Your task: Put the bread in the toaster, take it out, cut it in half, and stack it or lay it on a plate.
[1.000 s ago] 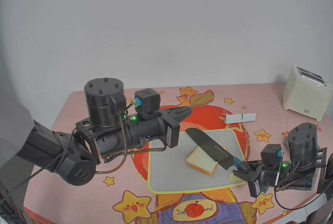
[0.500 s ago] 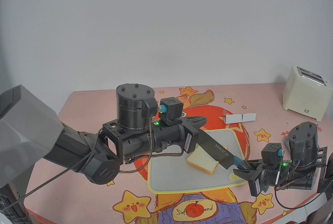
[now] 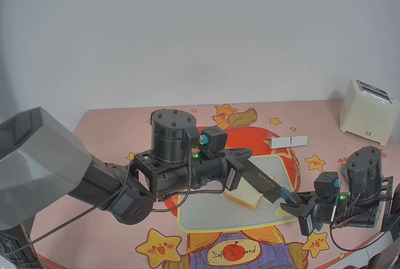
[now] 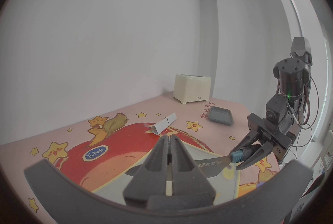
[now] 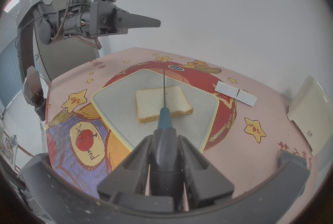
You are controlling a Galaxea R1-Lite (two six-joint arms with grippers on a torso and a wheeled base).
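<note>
Bread (image 3: 245, 195) is laid on the board (image 3: 200, 207), bare margin around it, on a pink table (image 3: 104, 136). The knife (image 3: 259, 179) is pinched over it by the right gripper (image 3: 293, 204). The left gripper (image 3: 248, 152), fingers pressed together, is held above the board's far side.

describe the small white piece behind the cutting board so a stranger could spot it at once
On the pink cartoon-printed table, find the grey cutting board with the yellow rim. Just past its far right corner, toward the cream toaster, lies a small white oblong piece. It alone is plain white, notched at its middle, among printed yellow stars.
</note>
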